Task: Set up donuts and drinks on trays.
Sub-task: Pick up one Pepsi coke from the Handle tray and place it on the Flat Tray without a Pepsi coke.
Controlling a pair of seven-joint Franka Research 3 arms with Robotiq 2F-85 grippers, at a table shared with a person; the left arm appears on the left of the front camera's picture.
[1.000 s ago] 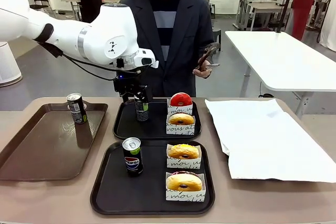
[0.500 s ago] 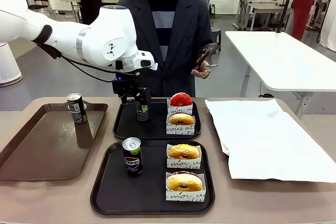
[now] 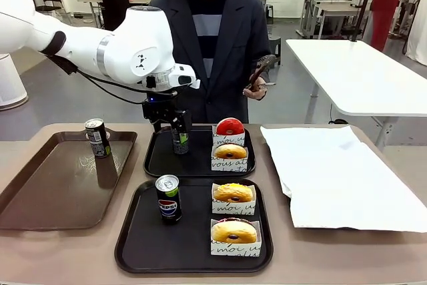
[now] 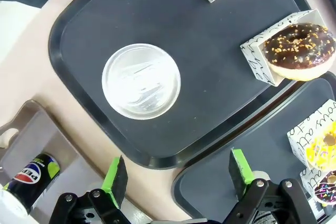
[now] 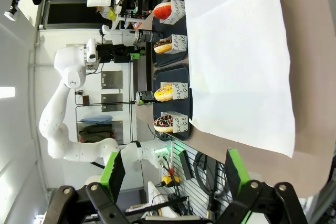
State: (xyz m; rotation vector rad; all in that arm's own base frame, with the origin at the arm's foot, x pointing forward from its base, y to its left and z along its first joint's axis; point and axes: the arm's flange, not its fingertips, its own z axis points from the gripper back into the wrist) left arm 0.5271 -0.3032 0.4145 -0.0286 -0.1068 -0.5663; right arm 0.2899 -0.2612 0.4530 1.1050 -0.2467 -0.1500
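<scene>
My left gripper (image 3: 175, 125) hangs open just above a slim black can (image 3: 179, 142) that stands on the far black tray (image 3: 160, 161). In the left wrist view the can's silver top (image 4: 140, 88) lies ahead of the open gripper (image 4: 177, 174), apart from its green pads. A red donut (image 3: 229, 127) and a chocolate donut (image 4: 299, 51) in printed sleeves share that tray. The near black tray (image 3: 140, 245) holds a Pepsi can (image 3: 168, 198) and two sleeved donuts (image 3: 233, 193). My right gripper (image 5: 173, 174) is open and holds nothing.
A long brown tray (image 3: 53, 191) at the left carries another can (image 3: 97, 137). A large white sheet (image 3: 340, 171) covers the table's right side. The person stands behind the far tray with a dark object in one hand (image 3: 261, 85).
My left gripper has hardly moved, still open above the can on the far tray. The can, donuts and trays have stayed put.
</scene>
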